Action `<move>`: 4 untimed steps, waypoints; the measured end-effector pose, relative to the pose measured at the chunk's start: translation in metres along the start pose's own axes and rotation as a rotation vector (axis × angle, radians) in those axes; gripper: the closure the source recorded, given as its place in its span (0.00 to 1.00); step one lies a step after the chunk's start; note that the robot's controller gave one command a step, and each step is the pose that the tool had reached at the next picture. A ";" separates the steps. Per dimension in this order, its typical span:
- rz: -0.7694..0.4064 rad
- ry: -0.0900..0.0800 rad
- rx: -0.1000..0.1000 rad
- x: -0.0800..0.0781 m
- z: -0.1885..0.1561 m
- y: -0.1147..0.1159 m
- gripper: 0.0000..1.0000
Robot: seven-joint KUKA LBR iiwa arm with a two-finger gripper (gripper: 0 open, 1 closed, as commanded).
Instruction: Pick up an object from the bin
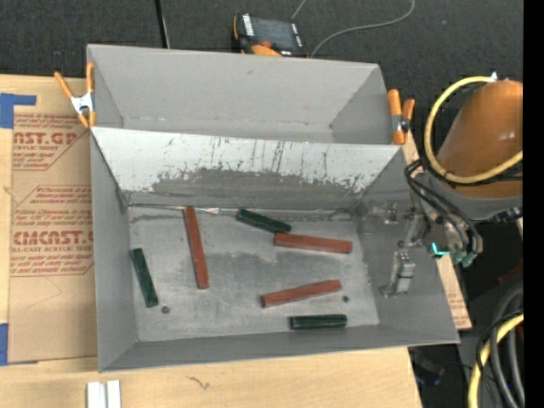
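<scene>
— What lies nearest you in the bin [113,300]?
— A dark green bar [319,321], flat on the floor by the near wall, right of the middle. Just beyond it you have a slanting red bar [300,294]. By the left wall lies a second green bar [143,276], and to its right a long red bar [196,247] running near to far.
— And the gripper?
— You'll find the gripper [399,274] above the right sloping wall, apart from every bar. I see no bar in it, but whether it stands open or closed I cannot tell you: its tip is a small pale shape against grey metal. Closest to it is a level red bar [312,243], off to its left.
— Farther back?
— A third green bar [263,222] lies near the far wall. The arm's orange cover [489,134] and yellow cable [430,130] are cut off at the right.
</scene>
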State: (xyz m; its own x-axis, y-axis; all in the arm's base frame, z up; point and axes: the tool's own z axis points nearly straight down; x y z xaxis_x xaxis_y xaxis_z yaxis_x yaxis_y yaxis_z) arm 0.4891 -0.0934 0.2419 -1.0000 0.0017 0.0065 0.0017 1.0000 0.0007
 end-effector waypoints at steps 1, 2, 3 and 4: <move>0.218 -0.003 -0.001 -0.066 0.145 -0.019 0.00; 0.166 -0.006 -0.001 -0.082 0.173 0.020 0.00; 0.170 -0.009 0.001 -0.082 0.171 0.017 1.00; -0.065 -0.017 0.002 -0.081 -0.012 0.043 1.00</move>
